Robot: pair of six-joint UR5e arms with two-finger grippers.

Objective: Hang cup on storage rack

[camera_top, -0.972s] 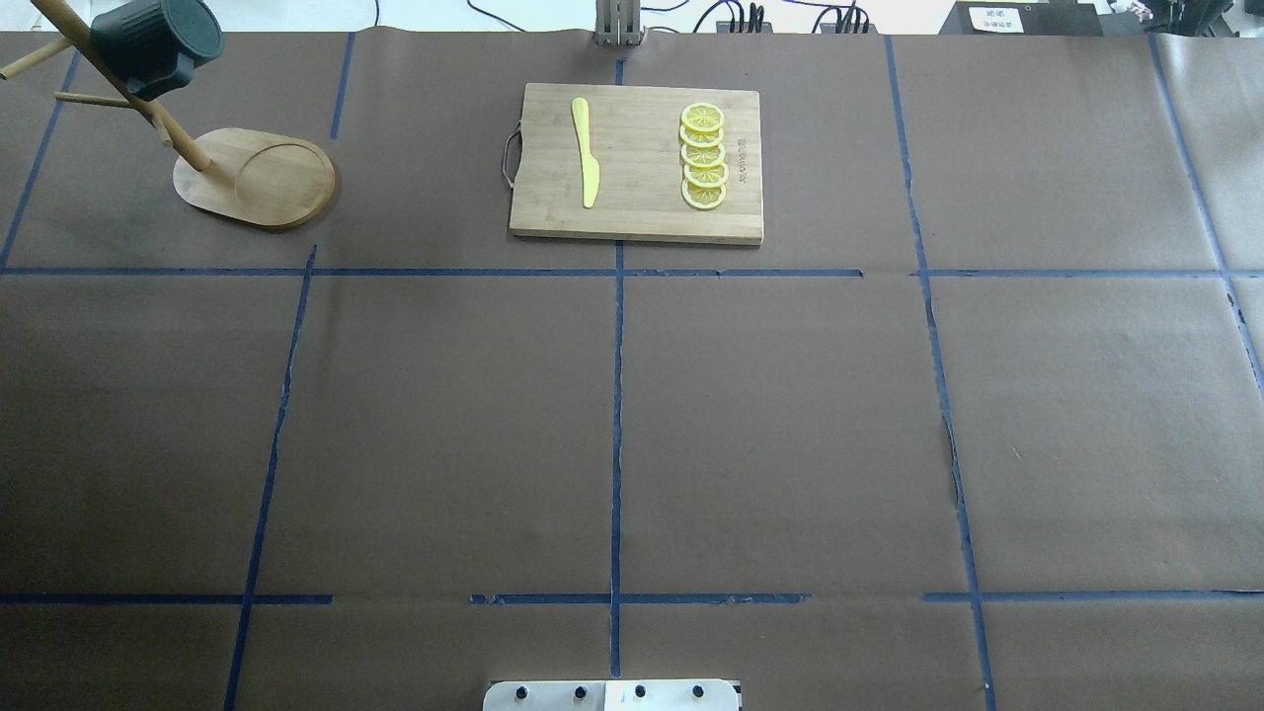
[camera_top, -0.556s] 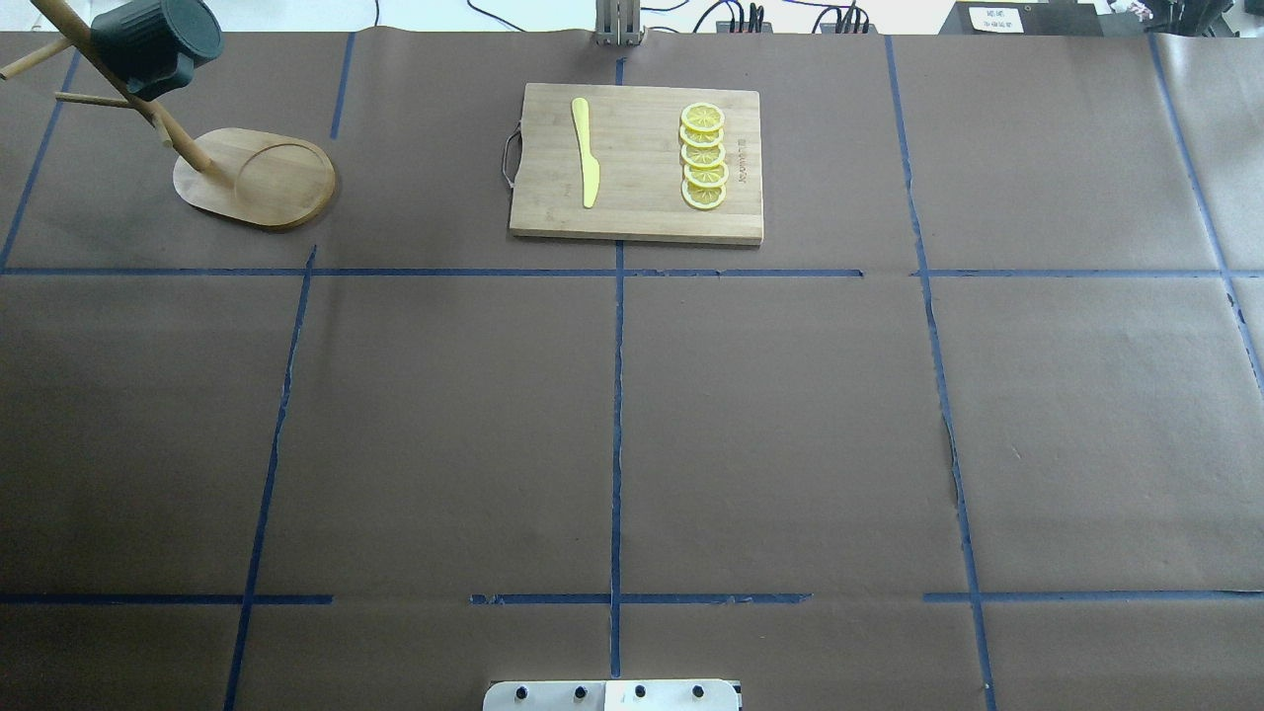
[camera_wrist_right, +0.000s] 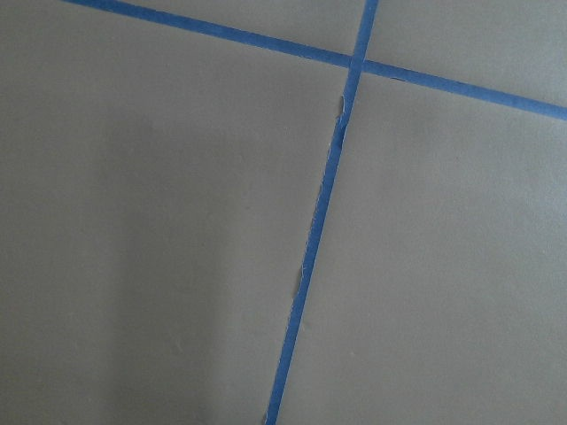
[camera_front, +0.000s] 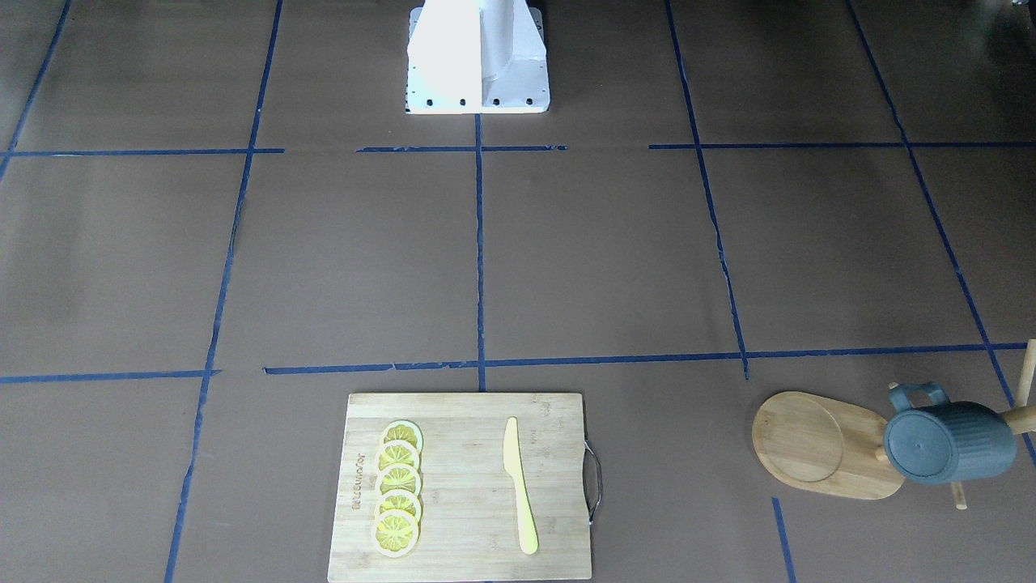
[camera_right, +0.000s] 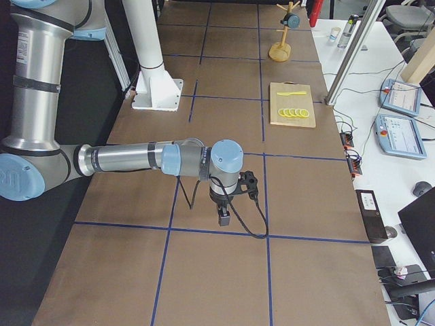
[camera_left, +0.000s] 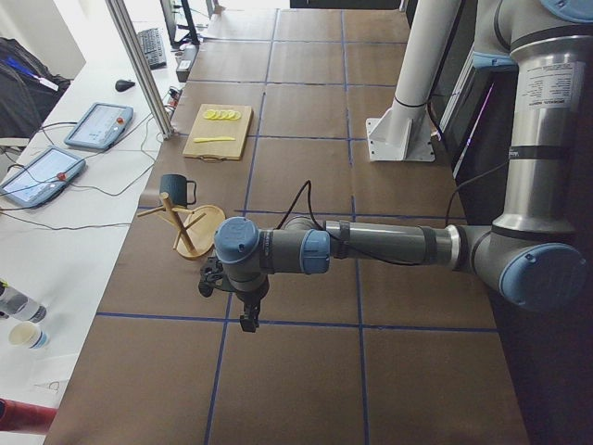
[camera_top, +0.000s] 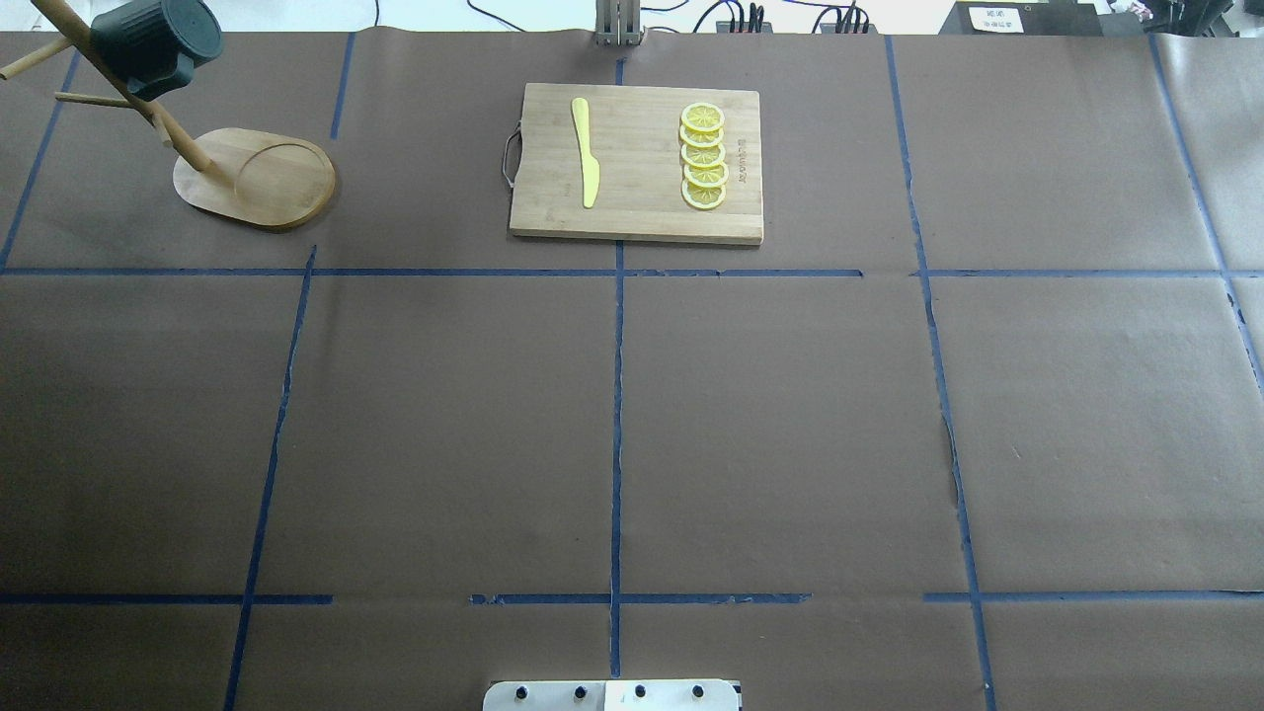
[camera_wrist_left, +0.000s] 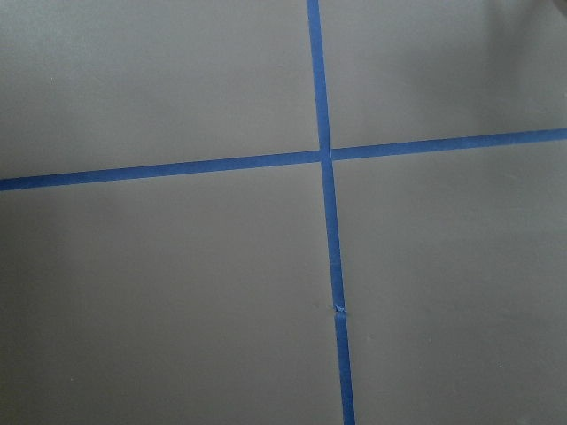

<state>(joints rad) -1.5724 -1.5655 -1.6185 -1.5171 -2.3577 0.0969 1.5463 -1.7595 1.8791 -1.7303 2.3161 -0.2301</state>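
The dark blue-grey ribbed cup (camera_top: 153, 44) hangs on the upper part of the light bamboo storage rack (camera_top: 259, 186), tilted onto its side and clear of the brown paper-covered tabletop (camera_top: 632, 415). The rack stands at the far end of the robot's left side. The left hand (camera_left: 246, 318) and the right hand (camera_right: 223, 217) point down over the tabletop, well apart from the cup. Whether their fingers are apart or together cannot be determined. A rectangular wooden cutting board (camera_top: 642, 212) carries a yellow knife (camera_top: 586, 153) and lemon slices (camera_top: 703, 156).
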